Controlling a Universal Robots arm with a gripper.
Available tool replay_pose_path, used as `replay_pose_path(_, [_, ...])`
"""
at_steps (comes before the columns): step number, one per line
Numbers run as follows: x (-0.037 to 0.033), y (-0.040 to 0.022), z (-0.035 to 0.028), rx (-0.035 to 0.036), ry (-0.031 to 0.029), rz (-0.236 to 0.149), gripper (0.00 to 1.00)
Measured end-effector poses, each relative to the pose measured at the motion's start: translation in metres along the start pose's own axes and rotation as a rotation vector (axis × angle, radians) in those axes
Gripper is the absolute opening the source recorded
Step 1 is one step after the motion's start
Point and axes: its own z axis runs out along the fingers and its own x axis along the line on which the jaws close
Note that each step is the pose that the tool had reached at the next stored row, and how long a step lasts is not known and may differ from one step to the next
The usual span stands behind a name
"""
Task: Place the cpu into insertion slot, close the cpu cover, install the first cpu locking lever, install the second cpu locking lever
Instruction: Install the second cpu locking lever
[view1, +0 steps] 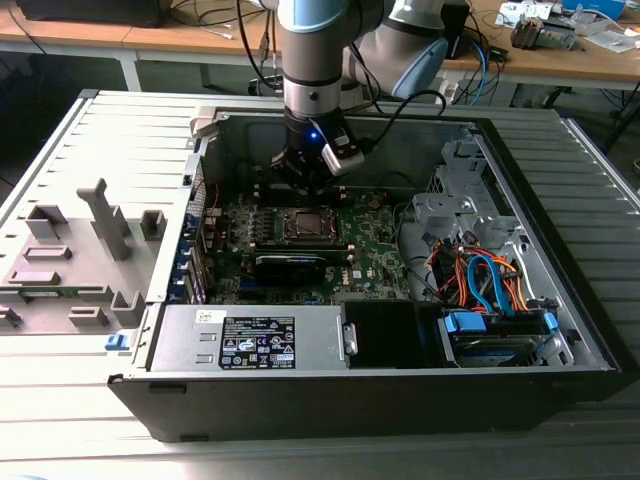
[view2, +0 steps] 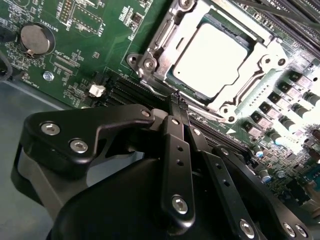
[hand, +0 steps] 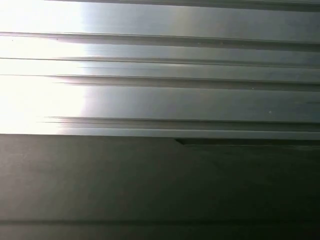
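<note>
One open computer case (view1: 560, 330) holds one green motherboard (view1: 375, 245), with one cpu (view2: 212, 52) seated in one insertion slot (view2: 150, 62) under one cpu cover (view2: 260, 67). One round coin battery (view2: 35, 39) sits on the board. One silver power supply box (view1: 250, 340), one long black card (view1: 290, 265) and one drive with blue clips (view1: 495, 335) lie inside. One gripper (view2: 177, 100) hangs above, its fingers drawn together

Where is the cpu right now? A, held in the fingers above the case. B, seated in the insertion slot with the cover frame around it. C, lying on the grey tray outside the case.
B: in the second wrist view the cpu lies seated in the insertion slot, framed by the cpu cover.
</note>
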Motion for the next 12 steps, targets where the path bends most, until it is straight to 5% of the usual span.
replay_pose_path(12, [-0.0086,-0.0003,0.0029,-0.0084,0.0010,-0.003,0.11])
